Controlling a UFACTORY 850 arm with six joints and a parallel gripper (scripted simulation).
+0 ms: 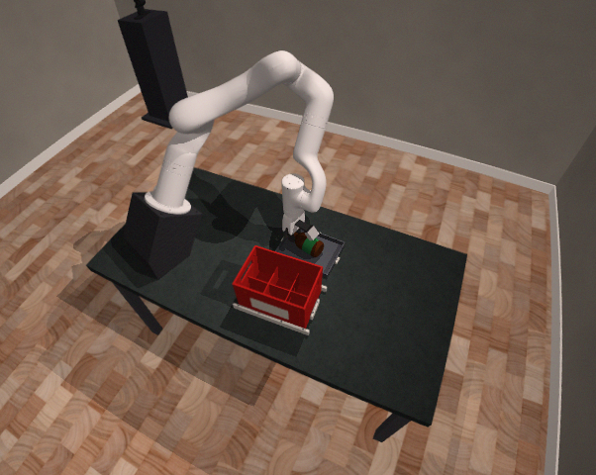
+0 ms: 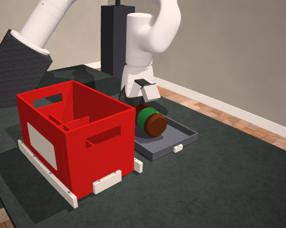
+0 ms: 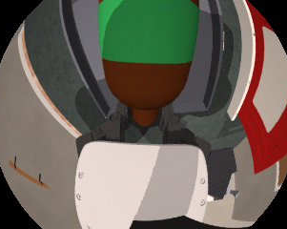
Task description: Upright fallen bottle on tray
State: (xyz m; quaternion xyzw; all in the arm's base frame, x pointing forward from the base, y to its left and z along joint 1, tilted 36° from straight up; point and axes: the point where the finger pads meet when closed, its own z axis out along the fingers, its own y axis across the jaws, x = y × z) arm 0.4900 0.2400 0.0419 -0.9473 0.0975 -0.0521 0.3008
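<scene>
The hand (image 1: 296, 237) (image 2: 138, 103) (image 3: 145, 96) is clamped on the bottle's neck; the bottle (image 1: 310, 245) (image 2: 147, 117) (image 3: 148, 43) is on its side over the tray (image 1: 331, 250) (image 2: 164, 152) (image 3: 82, 72), so the uprighting swing looks next!

One bottle (image 1: 309, 245) (image 2: 147, 118) (image 3: 148, 78), crate (image 1: 271, 305) (image 2: 101, 156) (image 3: 261, 138), tray (image 1: 332, 260) (image 2: 174, 135) (image 3: 212, 72) each.
</scene>
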